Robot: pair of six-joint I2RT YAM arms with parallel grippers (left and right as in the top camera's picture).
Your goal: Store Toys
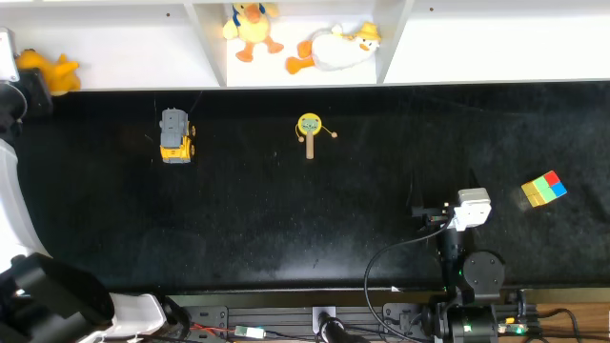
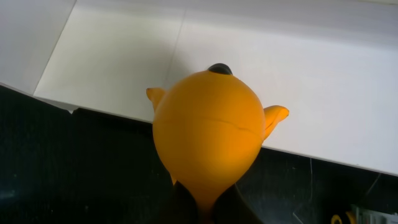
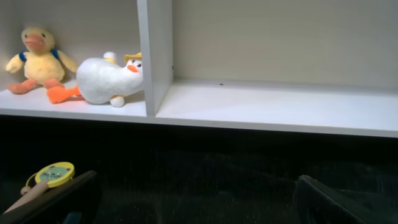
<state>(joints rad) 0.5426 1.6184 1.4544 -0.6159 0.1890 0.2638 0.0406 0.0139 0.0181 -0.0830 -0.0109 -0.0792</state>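
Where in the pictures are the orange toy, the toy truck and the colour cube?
orange toy (image 2: 208,146): left wrist view, on its round body.
toy truck (image 1: 175,135): top view, on its middle.
colour cube (image 1: 544,190): top view, on its top face.

The orange toy (image 2: 208,140), pinched in the left gripper (image 2: 206,208), hides nearly all of its fingers. A yellow truck (image 2: 364,216) is cut off at the picture's edge, and one finger of the right gripper (image 3: 199,202) covers part of the handle of the rattle (image 3: 51,175)
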